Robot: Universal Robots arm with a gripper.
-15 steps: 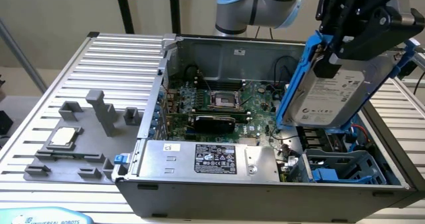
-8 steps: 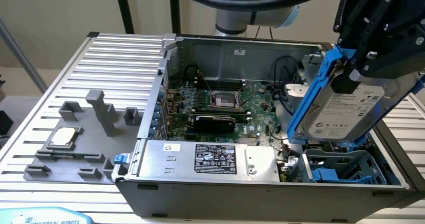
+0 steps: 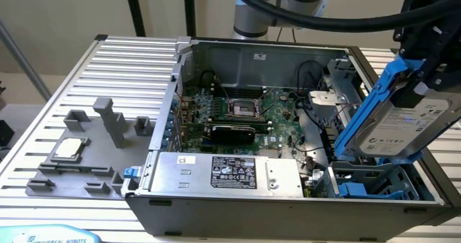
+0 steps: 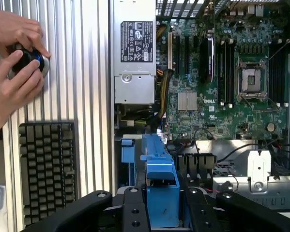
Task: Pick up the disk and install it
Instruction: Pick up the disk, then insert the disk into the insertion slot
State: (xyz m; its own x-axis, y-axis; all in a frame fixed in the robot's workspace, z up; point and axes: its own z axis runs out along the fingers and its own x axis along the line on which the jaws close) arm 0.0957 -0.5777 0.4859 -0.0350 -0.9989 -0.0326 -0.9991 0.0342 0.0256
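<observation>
The disk [image 3: 407, 127], a silver-grey drive with a white printed label clipped in a bright blue frame, is held steeply tilted just below the end effector [image 3: 429, 78], by which its upper end is clamped, off the worktop

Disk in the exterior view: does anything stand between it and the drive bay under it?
Nothing visible does. The gripper holds the disk tilted just above the open drive bay on the exterior view's right. A blue plastic part lies inside that bay; whether it blocks the slot cannot be told.
</observation>
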